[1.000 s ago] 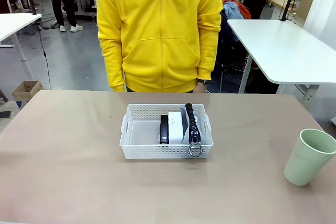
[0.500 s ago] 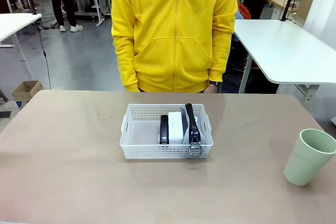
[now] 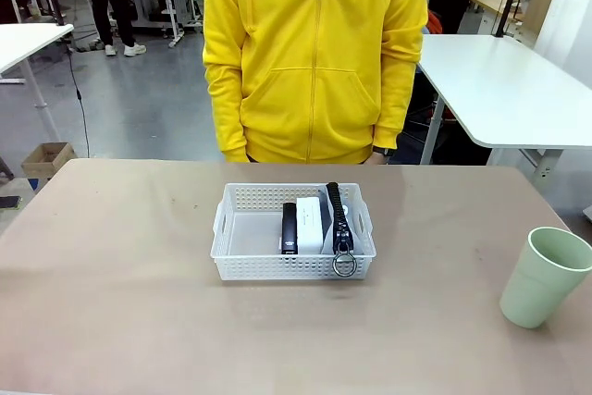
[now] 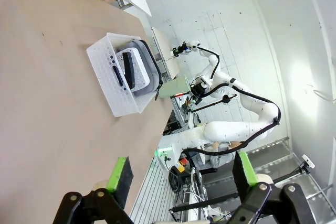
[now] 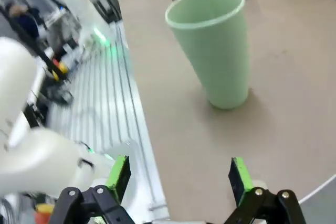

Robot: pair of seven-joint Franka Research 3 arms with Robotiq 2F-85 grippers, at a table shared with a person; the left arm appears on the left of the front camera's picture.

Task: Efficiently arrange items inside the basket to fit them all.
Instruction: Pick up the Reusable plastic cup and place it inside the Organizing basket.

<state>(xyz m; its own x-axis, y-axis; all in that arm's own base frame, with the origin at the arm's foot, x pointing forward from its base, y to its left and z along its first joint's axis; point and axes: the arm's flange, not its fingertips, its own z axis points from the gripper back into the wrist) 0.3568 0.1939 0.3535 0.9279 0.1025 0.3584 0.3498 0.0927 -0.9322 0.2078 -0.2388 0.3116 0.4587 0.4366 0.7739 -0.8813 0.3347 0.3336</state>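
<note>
The left hand [image 4: 182, 171] is released: its two green-padded fingers stand wide apart with nothing between them, held over a bare stretch of the counter [image 3: 120, 302]. Farther out along that hand's line of sight lies the white perforated basket [image 4: 113, 82], well apart from the fingers and resting flat on the counter.

The right hand [image 5: 178, 176] is released too, with its fingers spread and nothing between them. The pale green plastic cup [image 5: 215, 45] stands on the counter beyond the fingertips, near them but not touching. It is upright, with its mouth up and its narrower base down.

From the front, the basket sits in the middle of the counter with its long side facing the robot and a handle cut-out at each short end. Its left half is bare. The right half holds three things side by side. The slim black stapler-like object [image 3: 289, 227] lies lengthwise, running from near to far. The small white box [image 3: 308, 224] is just to its right and touching it. The grey fabric pouch [image 3: 331, 203] stands on edge against the right wall with its black zipper on top. The pouch's ring pull [image 3: 344, 265] hangs over the near rim at the basket's right corner.

The cup stands outside the basket, at the near right of the counter and well apart from it. A person in a yellow zip hoodie [image 3: 314, 53] stands at the far edge of the counter, arms hanging down.
</note>
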